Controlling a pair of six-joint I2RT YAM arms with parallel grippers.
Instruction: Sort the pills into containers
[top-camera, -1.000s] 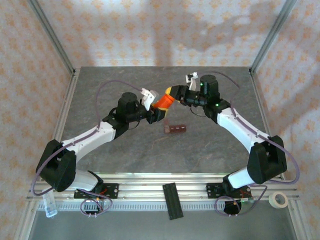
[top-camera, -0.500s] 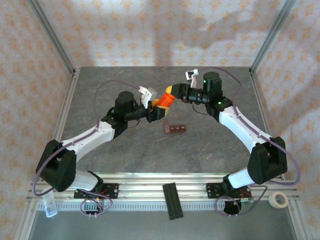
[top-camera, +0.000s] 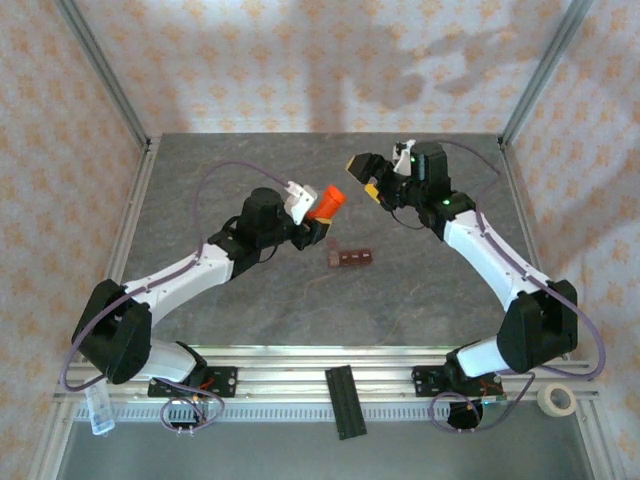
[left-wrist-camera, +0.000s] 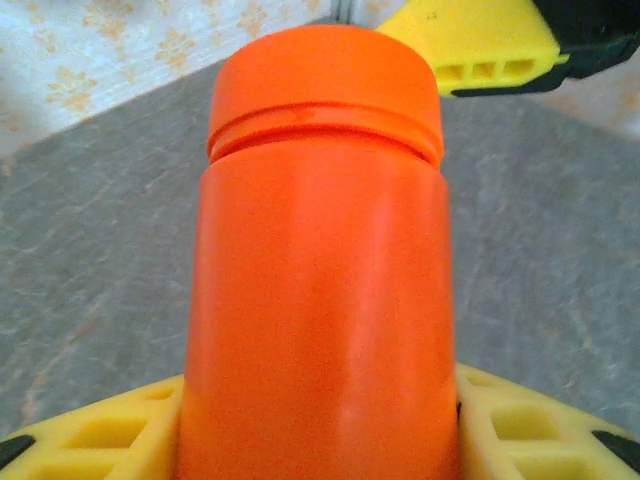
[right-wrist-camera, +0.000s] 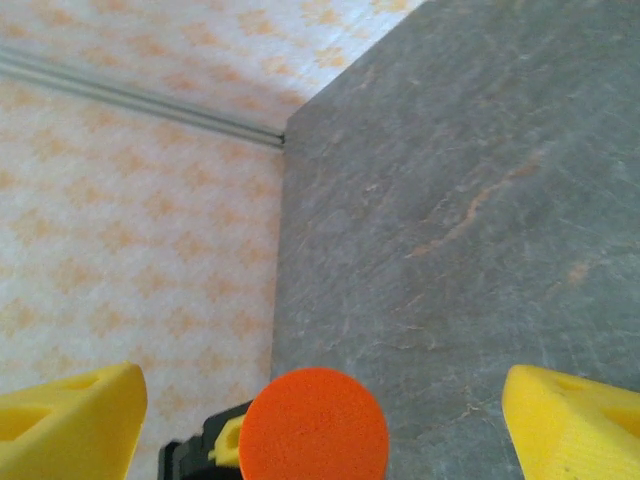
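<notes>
My left gripper (top-camera: 322, 210) is shut on an orange pill bottle (top-camera: 329, 201), held above the table with its cap on and pointing toward the right arm. In the left wrist view the bottle (left-wrist-camera: 320, 260) stands between my yellow fingers (left-wrist-camera: 90, 440). My right gripper (top-camera: 368, 178) hangs open just right of the cap, apart from it. Its yellow fingers (right-wrist-camera: 70, 430) stand wide either side of the orange cap (right-wrist-camera: 313, 425). The dark reddish-brown containers strip (top-camera: 352, 259) lies on the grey table below the bottle. The pills are hidden.
A black ribbed bar (top-camera: 345, 402) lies across the front rail between the arm bases. A roll of tape (top-camera: 556, 400) sits at the front right and a clear plastic piece (top-camera: 100, 412) at the front left. Metal frame posts stand at the table's back corners.
My right gripper has opened off the bottle's cap and drawn back to the right. The left gripper keeps hold of the bottle, which has shifted slightly; the cap stays on.
</notes>
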